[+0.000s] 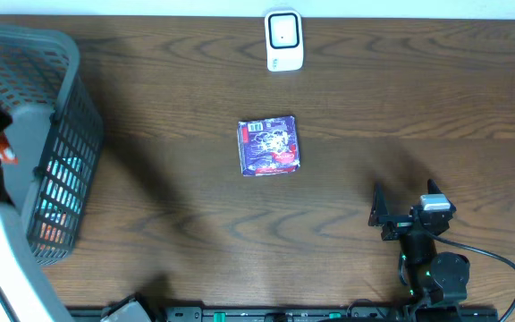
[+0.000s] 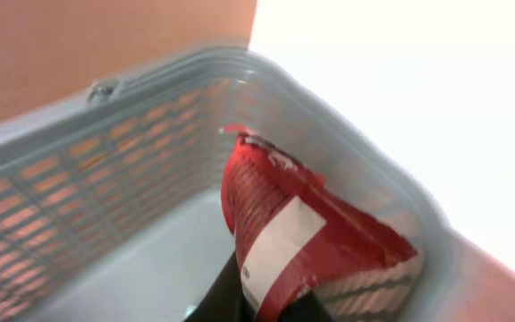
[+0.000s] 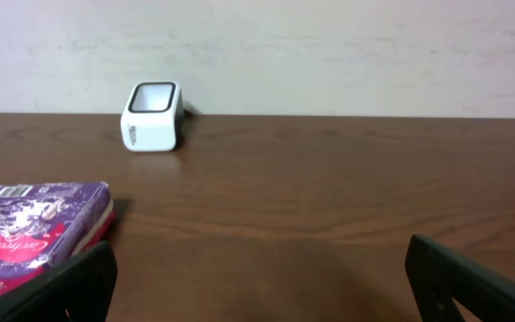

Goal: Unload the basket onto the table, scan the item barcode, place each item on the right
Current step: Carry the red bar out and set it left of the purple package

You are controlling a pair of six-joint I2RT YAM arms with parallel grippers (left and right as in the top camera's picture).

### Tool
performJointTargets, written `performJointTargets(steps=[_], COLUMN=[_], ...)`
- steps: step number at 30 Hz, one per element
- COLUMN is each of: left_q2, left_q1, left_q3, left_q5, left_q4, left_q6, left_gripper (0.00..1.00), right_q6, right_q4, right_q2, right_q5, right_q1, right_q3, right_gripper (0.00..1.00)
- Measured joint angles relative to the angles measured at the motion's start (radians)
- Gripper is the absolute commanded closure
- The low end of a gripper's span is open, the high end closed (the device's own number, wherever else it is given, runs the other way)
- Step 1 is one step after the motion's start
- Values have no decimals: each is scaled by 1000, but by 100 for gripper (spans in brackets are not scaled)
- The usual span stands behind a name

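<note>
Item in hand: red mesh-patterned packet with white label, above grey slatted plastic basket at left end of dark wooden bench.
Left jaws: closed tight on packet's lower edge.
Right jaws: spread fully wide, holding nothing, at bench's near right.
Second item: purple flat pack, lying mid-bench.
Scanner: white box-shaped scanner, far edge, well apart from both items.
</note>
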Motion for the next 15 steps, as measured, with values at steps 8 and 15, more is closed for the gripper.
performJointTargets(steps=[8, 15], left_q2=[-207, -151], left_q1=[-173, -532], left_q3=[6, 6], left_q5=[209, 251], left_q4=[127, 50], left_q6=[-328, -383], left_gripper=[93, 93], right_q6=[0, 0], right_q4=[0, 0], right_q2=[0, 0], right_q5=[0, 0], right_q1=[0, 0], right_q3=[0, 0], right_gripper=[1, 1])
